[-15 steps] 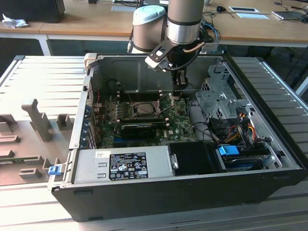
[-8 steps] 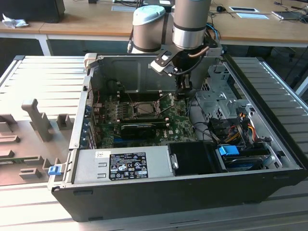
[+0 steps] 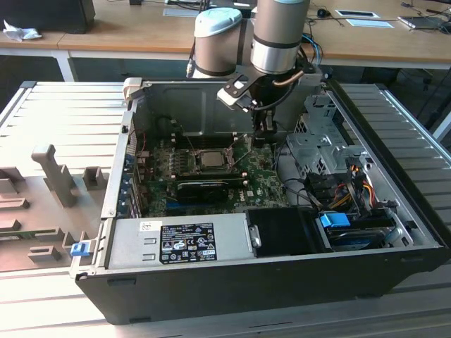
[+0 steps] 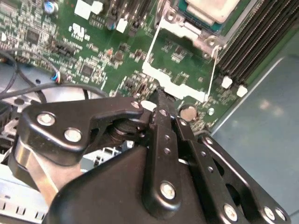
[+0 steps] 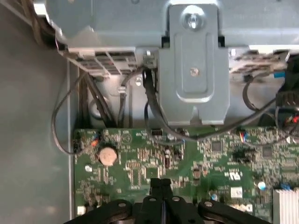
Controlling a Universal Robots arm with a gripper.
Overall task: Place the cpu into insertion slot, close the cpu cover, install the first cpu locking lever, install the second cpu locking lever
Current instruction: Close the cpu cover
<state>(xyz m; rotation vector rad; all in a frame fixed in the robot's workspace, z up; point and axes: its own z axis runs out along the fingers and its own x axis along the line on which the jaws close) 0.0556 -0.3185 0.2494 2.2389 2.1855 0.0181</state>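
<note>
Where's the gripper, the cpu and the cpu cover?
the gripper (image 5: pixel 160 183): first wrist view, between its fingertips.
the cpu (image 3: pixel 209 158): exterior view, middle of its pale face.
the cpu cover (image 4: pixel 177 87): second wrist view, bright bar nearest the gripper.
</note>
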